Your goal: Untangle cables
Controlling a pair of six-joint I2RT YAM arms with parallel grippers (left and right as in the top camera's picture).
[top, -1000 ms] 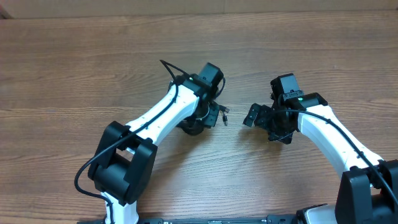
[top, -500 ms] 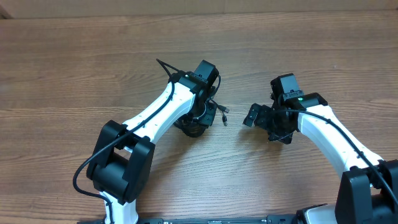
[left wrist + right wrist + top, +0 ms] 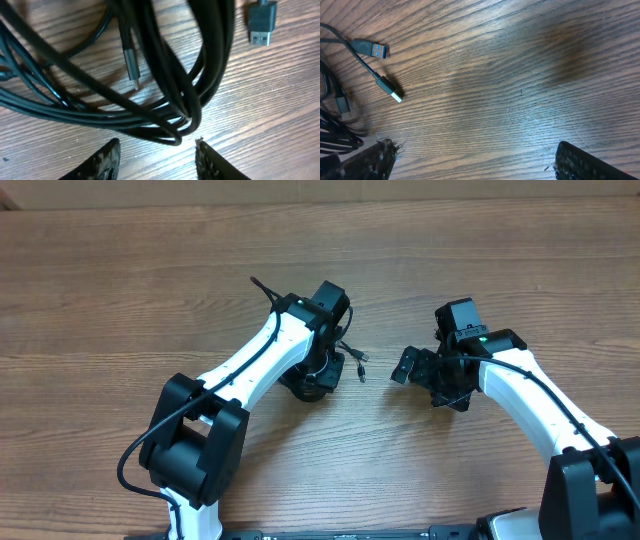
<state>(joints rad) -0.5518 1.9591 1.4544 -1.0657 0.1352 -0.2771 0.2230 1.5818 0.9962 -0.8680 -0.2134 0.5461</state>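
Just ahead of the left arm (image 3: 262, 358), the cables (image 3: 217, 50) lie as a tangled bundle of black loops on the wooden worktop (image 3: 500, 270). The left jaws stand apart with nothing between them, their tips just short of the loops. A flat plug (image 3: 262, 22) lies beside the bundle. The right jaws gape wide over the wood, holding nothing, with two more plugs (image 3: 372, 49) nearby.

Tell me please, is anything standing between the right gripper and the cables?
Nothing visible does. The right gripper hangs open over the bare table, and only that wooden surface lies between it and the cables.
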